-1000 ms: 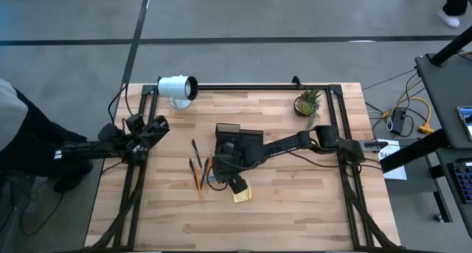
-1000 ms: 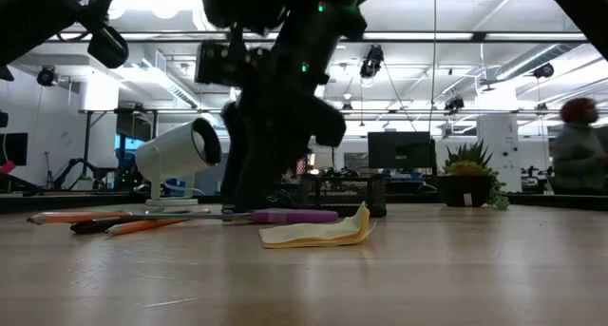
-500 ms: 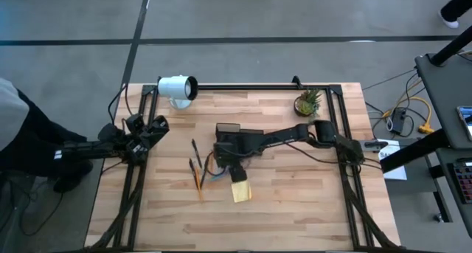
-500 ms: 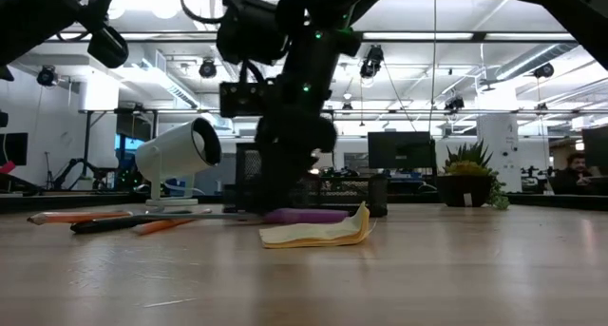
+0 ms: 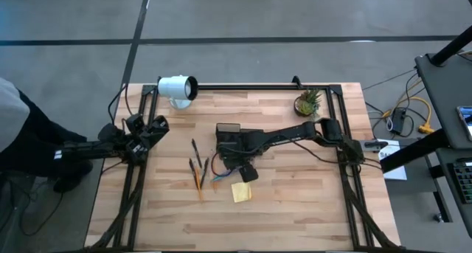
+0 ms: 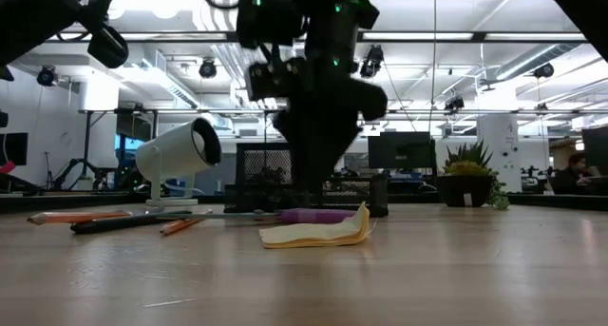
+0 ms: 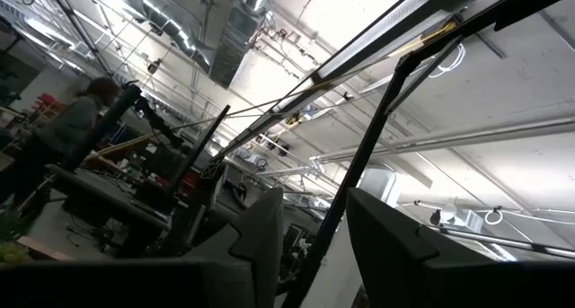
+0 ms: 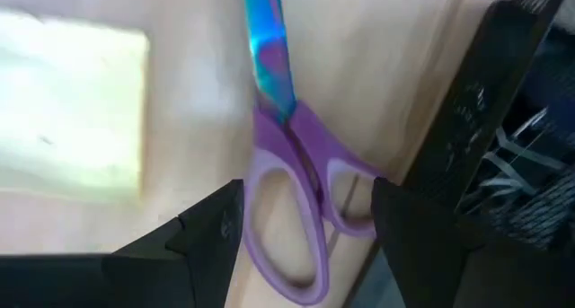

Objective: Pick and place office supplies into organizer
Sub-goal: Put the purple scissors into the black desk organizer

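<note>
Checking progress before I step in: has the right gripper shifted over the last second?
Yes. In the high view the right gripper has moved off the sticky-note pad, back toward the organizer, now open over the scissors.

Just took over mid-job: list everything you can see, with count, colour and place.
Scissors: one, purple handles, blue blade, flat on the table beside the organizer.
Sticky pad: one, yellow, near the table's middle, one edge curled up.
Pencils: a few, orange and dark, left of the scissors.
Organizer: one, dark, behind the scissors.
Lamp: one, white, back left.
Plant: one, green, back right.
Table: one, light wood.
Right gripper: open, over the scissor handles.
Left gripper: parked at the table's left edge.
</note>
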You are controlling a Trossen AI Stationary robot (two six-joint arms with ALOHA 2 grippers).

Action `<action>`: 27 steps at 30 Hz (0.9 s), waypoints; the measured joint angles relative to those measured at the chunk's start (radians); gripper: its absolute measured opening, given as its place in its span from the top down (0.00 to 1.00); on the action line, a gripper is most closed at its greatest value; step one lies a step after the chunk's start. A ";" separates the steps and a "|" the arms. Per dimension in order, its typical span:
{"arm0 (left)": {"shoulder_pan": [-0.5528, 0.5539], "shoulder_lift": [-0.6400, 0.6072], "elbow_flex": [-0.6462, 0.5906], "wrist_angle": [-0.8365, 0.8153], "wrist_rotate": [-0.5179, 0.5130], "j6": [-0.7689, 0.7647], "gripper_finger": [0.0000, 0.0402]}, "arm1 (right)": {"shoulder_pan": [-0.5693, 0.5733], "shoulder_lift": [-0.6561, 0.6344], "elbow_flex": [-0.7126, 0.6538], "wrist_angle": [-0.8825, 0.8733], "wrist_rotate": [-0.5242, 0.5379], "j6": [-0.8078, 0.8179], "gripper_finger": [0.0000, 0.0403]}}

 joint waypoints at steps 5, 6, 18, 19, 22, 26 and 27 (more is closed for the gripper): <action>0.000 0.000 0.000 0.000 0.000 0.000 0.73 | -0.001 0.019 -0.007 0.007 0.001 -0.025 0.43; 0.000 0.000 0.000 0.000 0.000 0.000 0.73 | -0.001 0.023 -0.007 0.007 0.001 -0.028 0.43; 0.000 0.000 0.000 0.000 0.000 0.000 0.73 | -0.017 0.031 -0.049 0.006 -0.002 -0.019 0.59; 0.000 0.000 0.000 0.000 0.000 0.000 0.73 | -0.020 0.031 -0.054 0.007 -0.005 -0.017 0.62; 0.000 0.000 0.000 0.000 0.000 0.000 0.73 | -0.022 0.029 -0.074 0.020 -0.002 -0.018 0.68; 0.000 0.000 0.000 0.000 -0.001 0.000 0.73 | -0.021 0.026 -0.096 0.037 -0.003 -0.024 0.76; 0.000 0.000 0.000 0.000 -0.001 0.000 0.73 | -0.019 0.026 -0.099 0.040 -0.003 -0.033 0.78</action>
